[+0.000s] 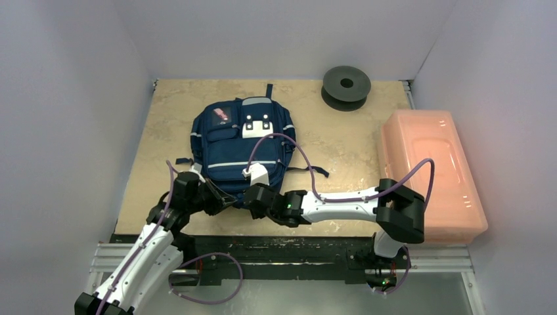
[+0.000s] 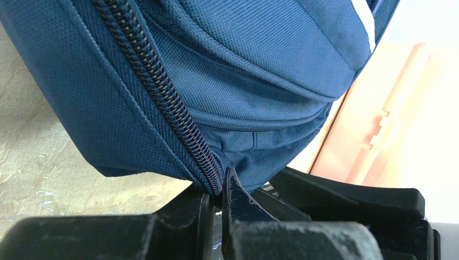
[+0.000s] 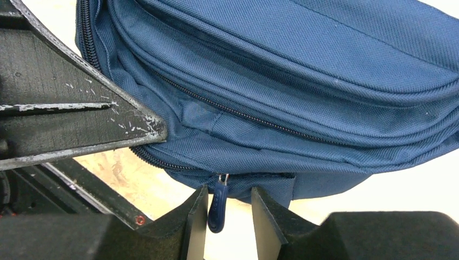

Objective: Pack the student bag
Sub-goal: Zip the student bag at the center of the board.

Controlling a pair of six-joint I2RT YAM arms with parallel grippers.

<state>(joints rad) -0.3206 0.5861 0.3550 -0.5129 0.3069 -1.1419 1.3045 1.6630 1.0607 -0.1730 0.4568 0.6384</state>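
2 grippers, 1 bag and 2 other items were logged on a beige table (image 1: 341,151).

1. Student bag (image 1: 240,147): navy fabric w/ white/grey trim. Lay flat, front pockets up, centre-left of table. Handle loop pointed to far wall, bottom edge toward arm bases.

2. Left gripper (image 2: 221,189): at bag's near-left bottom corner. Jaws were together, pinched on the fabric edge right at the end of the main zip (image 2: 162,92).

3. Right gripper (image 3: 227,201): at bag's near bottom edge, just beside left gripper. Jaws stood apart w/ a blue zip pull (image 3: 217,208) hanging in the gap, close to one finger. Whether it touched the finger couldn't be told.

4. Pink box (image 1: 430,170): translucent, lid on, right side of table, well apart from bag.

5. Black spool (image 1: 346,84): at far edge near back wall, apart from bag & box.

6. Purple cable (image 1: 282,141): ran along right arm and looped over bag's front.
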